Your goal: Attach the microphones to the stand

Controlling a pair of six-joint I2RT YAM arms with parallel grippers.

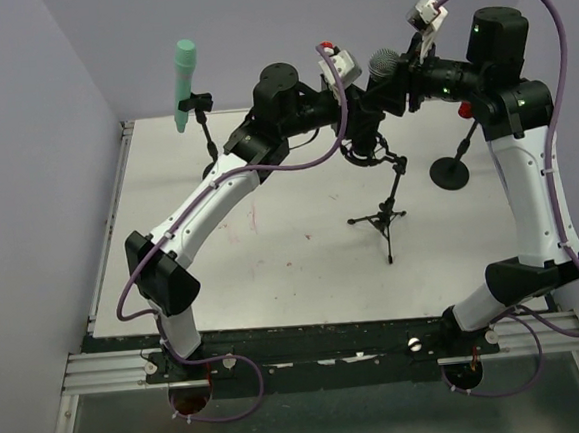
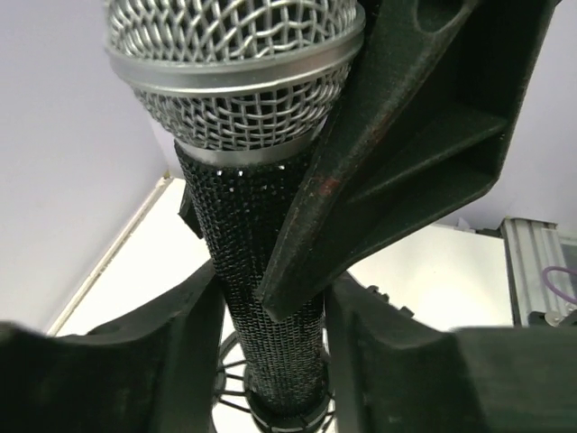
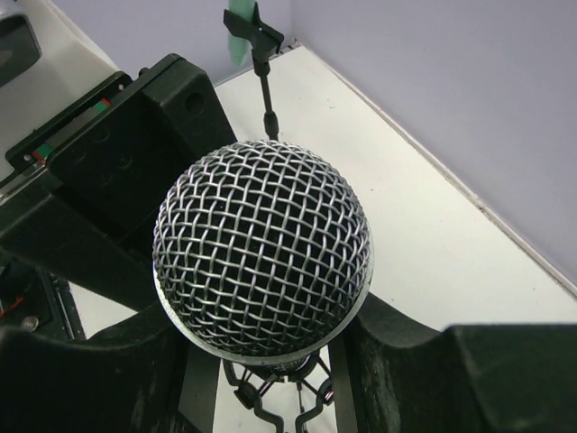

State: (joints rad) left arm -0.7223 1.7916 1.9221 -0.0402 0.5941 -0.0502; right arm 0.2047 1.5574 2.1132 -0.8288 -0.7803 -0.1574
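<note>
Holding black mic [image 2: 257, 234] upright in the closed left end effector [image 2: 270, 361], head up, tail at the mount [image 2: 279, 422] straight below. Flanking the barrel under the head with the right end effector [image 3: 270, 356]; cannot tell whether clamped. Likely needs a straight push down the vertical axis.

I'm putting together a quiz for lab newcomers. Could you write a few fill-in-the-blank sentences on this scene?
The microphone already clipped on the far-left stand is ____. The black microphone has a ____ mesh head. The middle stand below it rests on ____ legs. The right-hand stand has a ____ base.
Missing: mint-green; silver; three; round.
</note>
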